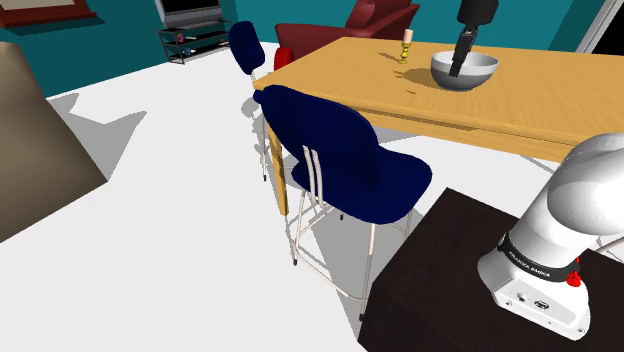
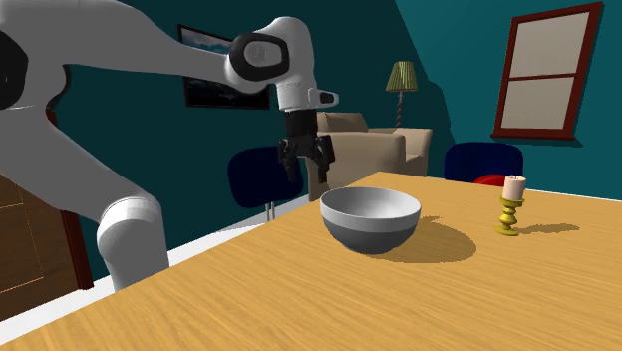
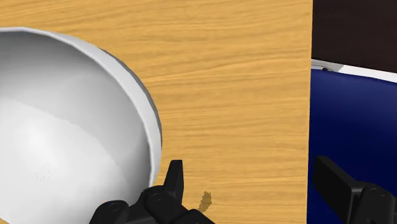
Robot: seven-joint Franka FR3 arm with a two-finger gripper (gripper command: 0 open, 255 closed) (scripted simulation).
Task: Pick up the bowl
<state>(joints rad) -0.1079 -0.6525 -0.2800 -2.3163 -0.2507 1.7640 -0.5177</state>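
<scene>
A grey-white bowl [image 1: 470, 72] stands upright on the wooden table [image 1: 350, 85]. In the second exterior view the bowl [image 2: 370, 221] sits mid-table, with my black gripper [image 2: 307, 175] hanging just to its left, above the tabletop. The wrist view has the bowl [image 3: 63, 146] beside one finger [image 3: 172, 181], whose tip lies just outside the rim. My gripper [image 3: 254, 184] is open, with bare table between the fingers. From the shoulder view the gripper [image 1: 457, 70] overlaps the bowl.
A small candle on a yellow holder [image 2: 511, 205] stands on the table near the bowl. One dark blue chair stands at the table's near edge, another at its left end. A red armchair [image 1: 350, 30] is beyond the table.
</scene>
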